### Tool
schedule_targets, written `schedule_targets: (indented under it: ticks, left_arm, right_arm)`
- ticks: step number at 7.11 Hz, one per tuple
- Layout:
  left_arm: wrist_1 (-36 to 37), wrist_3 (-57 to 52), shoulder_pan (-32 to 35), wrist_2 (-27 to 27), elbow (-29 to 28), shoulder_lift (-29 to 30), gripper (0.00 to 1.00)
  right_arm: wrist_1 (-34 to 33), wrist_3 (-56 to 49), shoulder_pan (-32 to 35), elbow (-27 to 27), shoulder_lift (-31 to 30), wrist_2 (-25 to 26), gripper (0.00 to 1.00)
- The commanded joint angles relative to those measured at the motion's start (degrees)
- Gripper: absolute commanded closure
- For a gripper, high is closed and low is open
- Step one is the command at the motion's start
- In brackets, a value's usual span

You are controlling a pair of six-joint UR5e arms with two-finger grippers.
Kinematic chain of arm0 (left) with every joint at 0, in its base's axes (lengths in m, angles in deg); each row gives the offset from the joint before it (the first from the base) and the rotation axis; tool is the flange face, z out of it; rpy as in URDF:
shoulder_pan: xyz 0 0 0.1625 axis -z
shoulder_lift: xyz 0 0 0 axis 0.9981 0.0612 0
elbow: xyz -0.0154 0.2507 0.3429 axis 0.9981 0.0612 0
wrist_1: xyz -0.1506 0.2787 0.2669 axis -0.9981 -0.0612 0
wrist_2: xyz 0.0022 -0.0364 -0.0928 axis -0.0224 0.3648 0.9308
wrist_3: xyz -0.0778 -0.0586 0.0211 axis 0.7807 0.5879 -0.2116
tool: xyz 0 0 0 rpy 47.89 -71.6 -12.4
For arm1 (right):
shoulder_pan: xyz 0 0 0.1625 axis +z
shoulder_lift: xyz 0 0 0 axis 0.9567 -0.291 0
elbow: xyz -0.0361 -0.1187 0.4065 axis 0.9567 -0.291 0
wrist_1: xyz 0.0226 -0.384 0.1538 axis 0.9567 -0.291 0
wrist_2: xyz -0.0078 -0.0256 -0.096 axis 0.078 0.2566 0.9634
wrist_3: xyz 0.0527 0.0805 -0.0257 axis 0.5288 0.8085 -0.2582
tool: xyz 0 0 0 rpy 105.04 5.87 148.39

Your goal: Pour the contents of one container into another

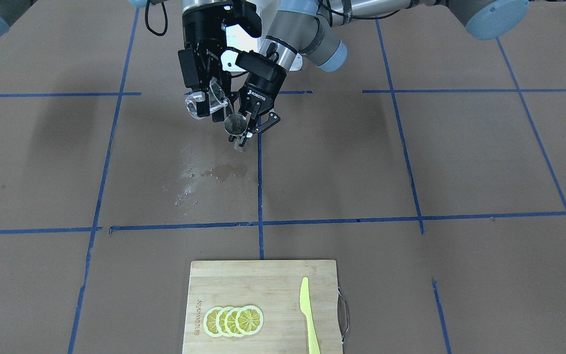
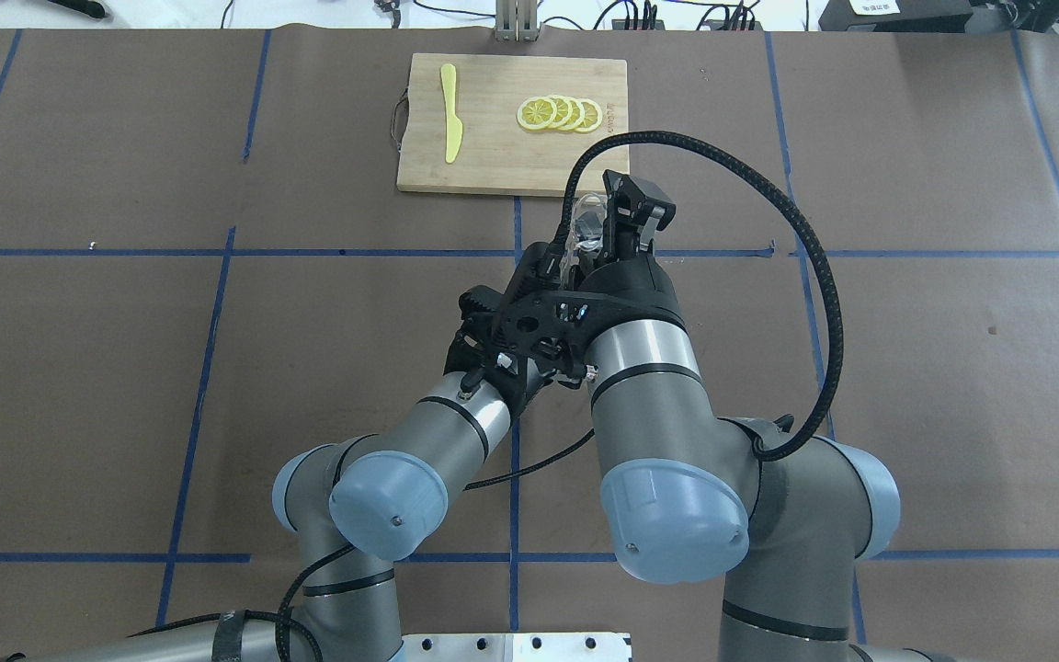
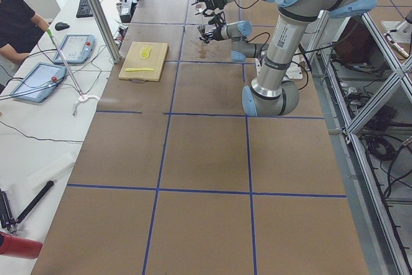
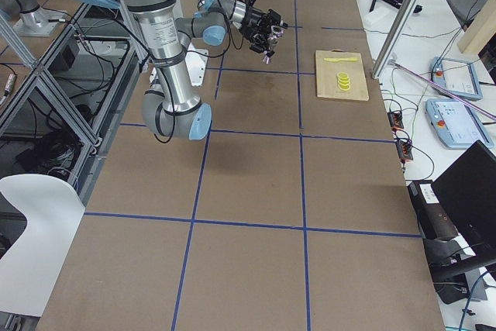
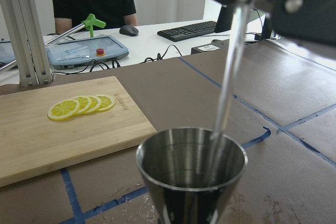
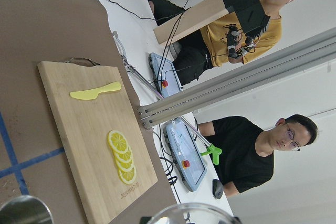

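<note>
Clear glass cup [image 1: 206,104] tipped (stream falling), steel jigger [image 1: 235,124] upright just below

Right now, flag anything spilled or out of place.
A wet patch with splash marks stains the table paper below the held jigger and tilted glass cup; liquid landed outside the jigger.

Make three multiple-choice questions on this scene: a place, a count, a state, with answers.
1. Where is the yellow-green plastic knife? A on the bamboo cutting board; B on a plate; C in a bowl.
2. How many yellow lemon slices? A two; B four; C six.
3. The small clear glass cup in the right gripper is: A upright; B tilted; C set down.
A, it lies on the board; B, four overlap; B, its stream falls into the shiny steel jigger in the left gripper.
</note>
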Motion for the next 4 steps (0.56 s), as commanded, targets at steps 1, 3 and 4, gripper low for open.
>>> schedule_targets:
  ticks: [1,3,4]
  left_arm:
    - [-0.02,0.00,0.00,0.07,0.01,0.04,1.00]
    - [-0.02,0.00,0.00,0.07,0.01,0.12,1.00]
    - [-0.02,0.00,0.00,0.07,-0.07,0.12,1.00]
  right_arm:
    - [-0.11,-0.43,0.00,-0.87,0.05,1.23,1.00]
    - [-0.11,-2.11,0.00,-1.04,0.14,2.03,1.00]
    - [-0.11,-2.11,0.00,-1.39,0.14,2.46,1.00]
